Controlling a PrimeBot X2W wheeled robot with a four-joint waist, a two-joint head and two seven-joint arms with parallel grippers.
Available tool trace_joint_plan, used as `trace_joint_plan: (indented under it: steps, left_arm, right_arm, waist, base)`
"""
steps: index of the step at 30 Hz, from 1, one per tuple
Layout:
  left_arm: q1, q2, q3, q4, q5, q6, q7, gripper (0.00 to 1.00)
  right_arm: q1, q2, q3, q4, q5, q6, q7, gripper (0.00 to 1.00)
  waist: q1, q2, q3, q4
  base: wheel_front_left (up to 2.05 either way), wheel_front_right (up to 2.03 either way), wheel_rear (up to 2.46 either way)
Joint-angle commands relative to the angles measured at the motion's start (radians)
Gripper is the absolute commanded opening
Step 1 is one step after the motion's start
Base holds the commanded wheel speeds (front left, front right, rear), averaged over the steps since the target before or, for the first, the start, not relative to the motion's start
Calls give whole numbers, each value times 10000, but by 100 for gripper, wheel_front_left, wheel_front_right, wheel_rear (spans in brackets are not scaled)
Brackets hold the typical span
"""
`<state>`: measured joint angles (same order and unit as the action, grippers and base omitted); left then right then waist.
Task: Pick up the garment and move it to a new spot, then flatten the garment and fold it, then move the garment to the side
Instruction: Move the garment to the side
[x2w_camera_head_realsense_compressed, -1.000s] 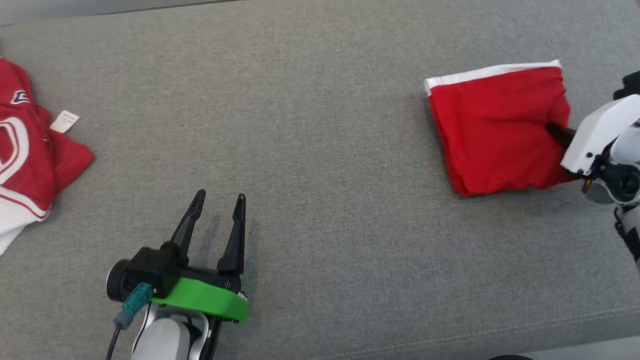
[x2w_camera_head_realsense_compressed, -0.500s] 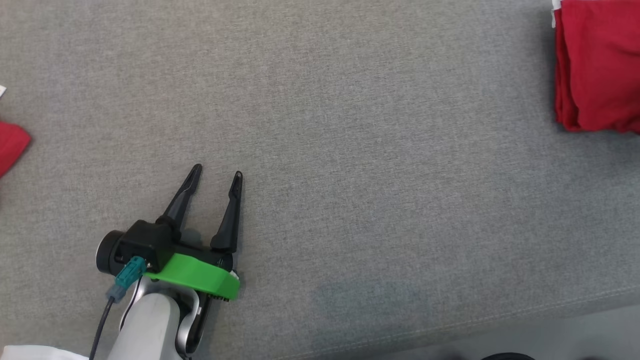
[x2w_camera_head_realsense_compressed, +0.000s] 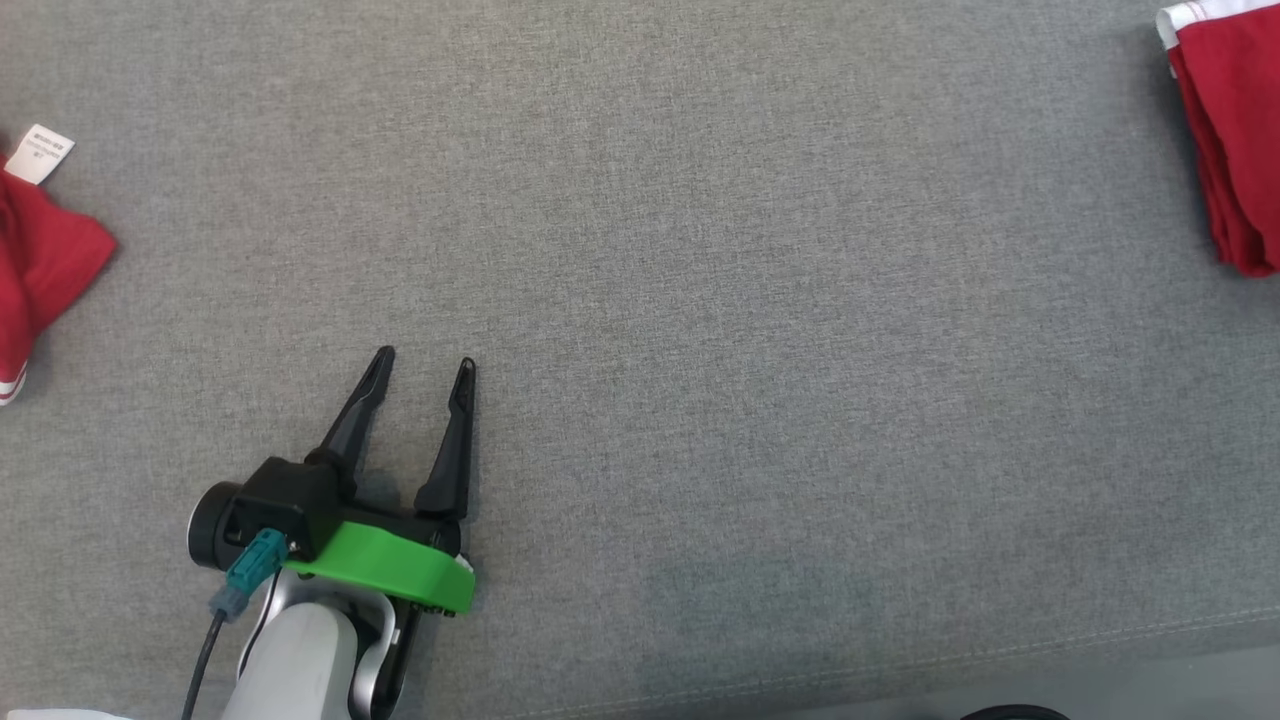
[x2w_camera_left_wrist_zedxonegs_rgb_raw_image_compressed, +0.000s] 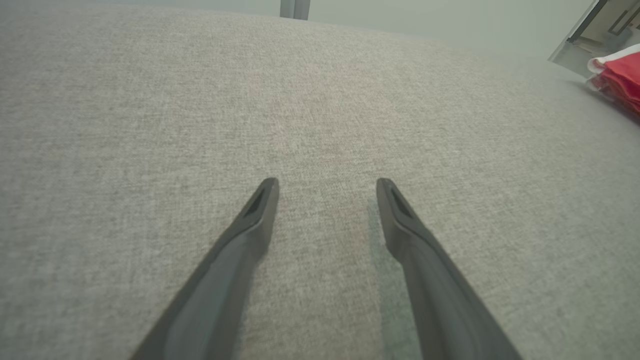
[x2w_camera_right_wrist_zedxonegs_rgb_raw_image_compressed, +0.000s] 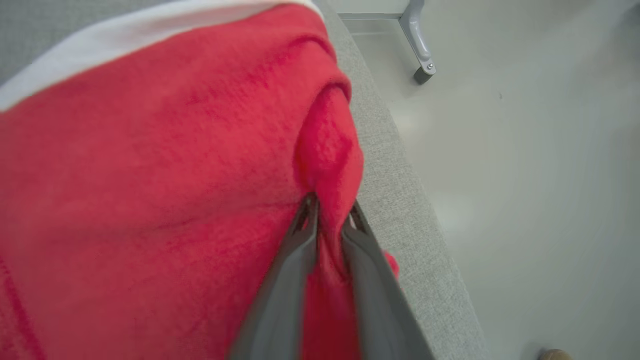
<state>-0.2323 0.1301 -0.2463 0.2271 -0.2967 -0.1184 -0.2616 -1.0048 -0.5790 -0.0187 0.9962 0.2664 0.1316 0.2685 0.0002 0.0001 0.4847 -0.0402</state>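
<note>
Right end effector (x2w_camera_right_wrist_zedxonegs_rgb_raw_image_compressed: 327, 215): fingers nearly together, clamped on a raised ridge of the garment (x2w_camera_right_wrist_zedxonegs_rgb_raw_image_compressed: 150, 175), red cloth, near its right-hand side.
Left end effector (x2w_camera_head_realsense_compressed: 425, 358): fingers apart, holding nothing, low over the bare grey table (x2w_camera_head_realsense_compressed: 760, 300), well apart from the cloth.
Garment, place: far right of the table, close beside the table's right edge, with the floor (x2w_camera_right_wrist_zedxonegs_rgb_raw_image_compressed: 525, 175) just beyond. It lies on the surface except for the pinched ridge.
Garment, condition: folded into a compact stack, with layered edges showing along its left side.
Garment, heading: the white band lies on the far edge, away from the robot, and the opposite end faces the robot.
Garment, long axis: the visible left edge runs far to near, slanting a little rightward as it comes near. The head view cuts off most of the piece, so I cannot tell whether this is the longer side.
Step in hand: by my reckoning the last one, setting the folded piece aside.
Doing it well: let go only once the stack lies flat, part the fingers fully, then draw straight back along them so no layer drags. Leave the stack clear of the table's edge.
Also present: red shirt (x2w_camera_head_realsense_compressed: 45, 260) with a white tag (x2w_camera_head_realsense_compressed: 40, 155), crumpled at the far left.
</note>
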Motion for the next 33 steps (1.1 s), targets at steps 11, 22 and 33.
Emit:
trace_joint_plan:
  steps: [11, 22, 33]
  left_arm:
    - [32, -109, 145, -113, -86, 91, -21, 100]
    - [985, -402, 618, -194, -260, 46, -24, 100]
    - [2756, -496, 1630, -257, -52, -5, -23, 100]
  right_arm:
    - [-399, -82, -845, 465, -1768, -16, -1305, 100]
    - [1002, 610, 0, -1365, -1000, -18, -4057, 100]
    - [6291, 1207, -87, -5830, -318, -16, -5262, 100]
  waist:
    - [-2, -1, -19, -127]
    - [-2, -1, -1926, -257]
    - [-2, -1, -4194, 185]
  base:
    - [0, 0, 0]
    - [0, 0, 0]
    - [0, 0, 0]
